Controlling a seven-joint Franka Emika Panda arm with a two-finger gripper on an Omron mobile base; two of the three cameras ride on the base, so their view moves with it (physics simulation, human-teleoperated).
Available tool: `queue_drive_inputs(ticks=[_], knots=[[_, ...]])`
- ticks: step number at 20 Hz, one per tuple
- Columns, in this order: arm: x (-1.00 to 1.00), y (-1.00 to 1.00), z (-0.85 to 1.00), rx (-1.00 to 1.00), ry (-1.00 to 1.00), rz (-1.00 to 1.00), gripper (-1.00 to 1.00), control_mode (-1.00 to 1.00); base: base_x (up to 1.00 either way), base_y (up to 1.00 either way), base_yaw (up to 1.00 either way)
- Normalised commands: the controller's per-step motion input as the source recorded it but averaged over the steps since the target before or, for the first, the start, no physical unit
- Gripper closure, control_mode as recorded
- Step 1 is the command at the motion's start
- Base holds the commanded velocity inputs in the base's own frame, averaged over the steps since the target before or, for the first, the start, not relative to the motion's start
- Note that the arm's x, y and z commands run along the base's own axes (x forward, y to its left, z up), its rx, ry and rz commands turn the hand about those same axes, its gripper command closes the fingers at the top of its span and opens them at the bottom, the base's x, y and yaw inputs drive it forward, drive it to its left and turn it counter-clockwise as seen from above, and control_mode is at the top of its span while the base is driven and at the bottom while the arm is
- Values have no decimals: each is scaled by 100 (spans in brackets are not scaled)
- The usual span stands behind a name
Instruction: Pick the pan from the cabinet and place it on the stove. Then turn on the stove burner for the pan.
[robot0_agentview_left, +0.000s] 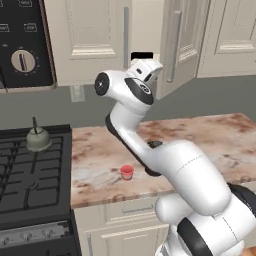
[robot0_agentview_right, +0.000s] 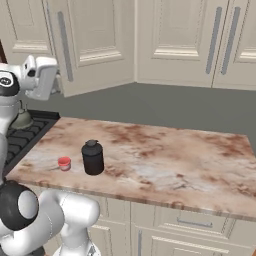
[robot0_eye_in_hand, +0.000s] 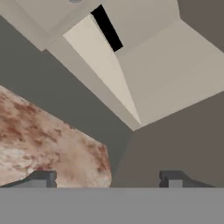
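Note:
The pan's black handle (robot0_agentview_left: 141, 55) pokes out of the open cabinet (robot0_agentview_left: 100, 40), whose door (robot0_agentview_left: 180, 45) is swung outward. In the hand view the handle (robot0_eye_in_hand: 107, 28) is a black strip at the top, with the pan's bowl almost wholly hidden. My gripper (robot0_eye_in_hand: 108, 179) is open with nothing between its fingertips. It points sideways toward the open door from just below the handle, and my hand (robot0_agentview_left: 146, 70) is in front of the opening. The stove (robot0_agentview_left: 30, 170) lies at the far left, black grates above a silvery knob strip (robot0_agentview_left: 35, 235).
A small grey-green kettle (robot0_agentview_left: 37, 139) stands on the stove's back grate. On the marble counter (robot0_agentview_right: 165, 155) are a red cup (robot0_agentview_left: 127, 172) and a dark jar (robot0_agentview_right: 93, 157). A black panel with a round dial (robot0_agentview_left: 22, 61) hangs at the upper left.

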Motion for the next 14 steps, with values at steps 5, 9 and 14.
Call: queue_drive_inputs(ticks=[5,9,14], knots=[[-21,-83,-46,9,11,0,-100,-100,0,0,0],[-11,-84,-41,9,9,0,-100,-100,0,0,0],[-15,-84,-37,10,6,0,-100,-100,0,0,0]])
